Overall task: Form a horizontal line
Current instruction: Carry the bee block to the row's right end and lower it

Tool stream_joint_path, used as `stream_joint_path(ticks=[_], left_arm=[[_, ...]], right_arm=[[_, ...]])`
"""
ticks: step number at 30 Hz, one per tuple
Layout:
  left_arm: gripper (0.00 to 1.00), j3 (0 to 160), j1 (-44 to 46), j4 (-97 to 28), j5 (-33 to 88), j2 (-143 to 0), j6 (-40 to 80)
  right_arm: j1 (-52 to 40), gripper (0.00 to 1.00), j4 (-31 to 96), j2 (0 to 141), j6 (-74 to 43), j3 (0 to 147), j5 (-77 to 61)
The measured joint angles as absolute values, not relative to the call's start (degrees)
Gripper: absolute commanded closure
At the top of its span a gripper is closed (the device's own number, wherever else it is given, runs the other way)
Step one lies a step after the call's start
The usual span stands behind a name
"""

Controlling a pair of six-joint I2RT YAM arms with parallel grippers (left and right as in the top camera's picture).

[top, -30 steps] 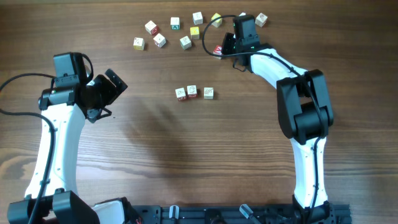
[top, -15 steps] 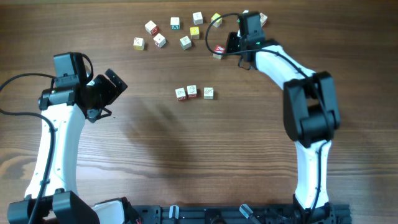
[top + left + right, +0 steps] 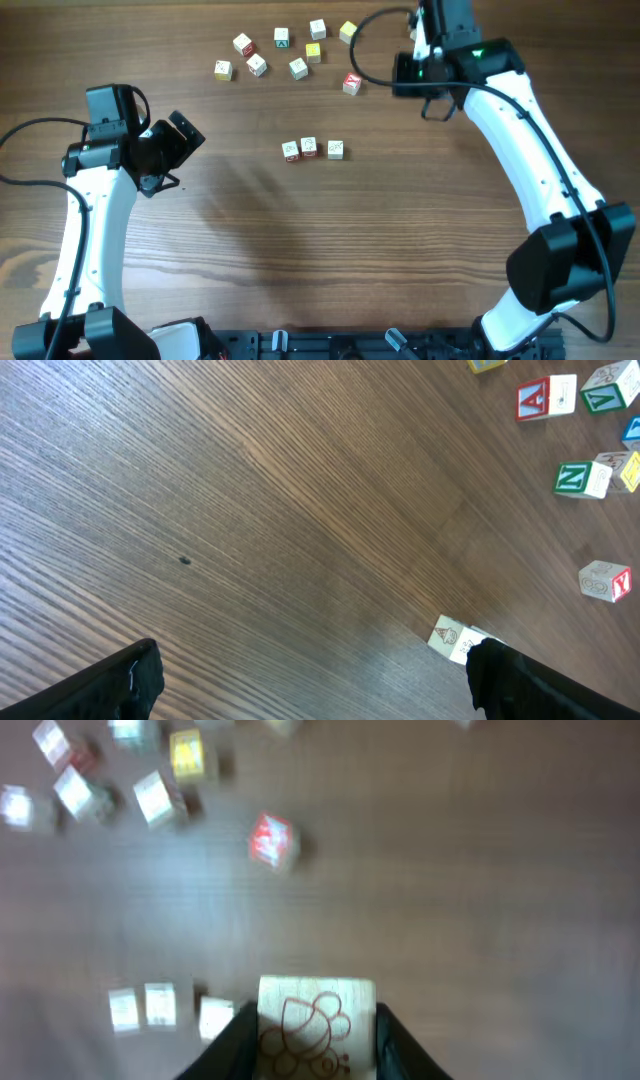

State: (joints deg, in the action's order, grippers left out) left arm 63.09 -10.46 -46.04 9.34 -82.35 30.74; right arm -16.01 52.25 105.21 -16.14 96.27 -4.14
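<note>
A short row of three small whitish cubes (image 3: 308, 148) lies mid-table, the right one a little apart; no five-cube line shows. The row also shows in the right wrist view (image 3: 160, 1006), and one of its cubes shows in the left wrist view (image 3: 452, 639). My right gripper (image 3: 418, 38) is raised at the far right and is shut on a whitish cube with a red bee drawing (image 3: 317, 1025). My left gripper (image 3: 185, 135) is open and empty, left of the row, with dark fingers at both lower corners of the left wrist view (image 3: 315, 690).
Several loose cubes lie scattered at the far edge (image 3: 282, 37), one yellow (image 3: 314, 51) and one red-faced (image 3: 351, 83). Some of them show in the left wrist view (image 3: 545, 397). The red-faced one shows blurred in the right wrist view (image 3: 272, 840).
My right arm has swung right and up, away from the red-faced cube, which stays on the table. The left arm has not moved.
</note>
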Motion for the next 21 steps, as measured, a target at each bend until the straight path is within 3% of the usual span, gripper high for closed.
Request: stream_joint_path(ticks=[4,12,21], left_arm=[[0.00,63.1,-10.5,-46.1,9.3,-82.3,30.8],[0.00,63.1,-10.5,-46.2,9.4,-82.4,30.8],[0.00,63.1,-10.5,-46.2,9.3,-82.4,30.7]], right_arm=[[-16.6,0.77,51.4,105.2,-17.1,89.6,-6.1],[-21.8,0.77,28.7,105.9,-23.9,67.8,-7.7],[-27.0,0.76,8.6,106.0,-30.5,56.8,-7.5]])
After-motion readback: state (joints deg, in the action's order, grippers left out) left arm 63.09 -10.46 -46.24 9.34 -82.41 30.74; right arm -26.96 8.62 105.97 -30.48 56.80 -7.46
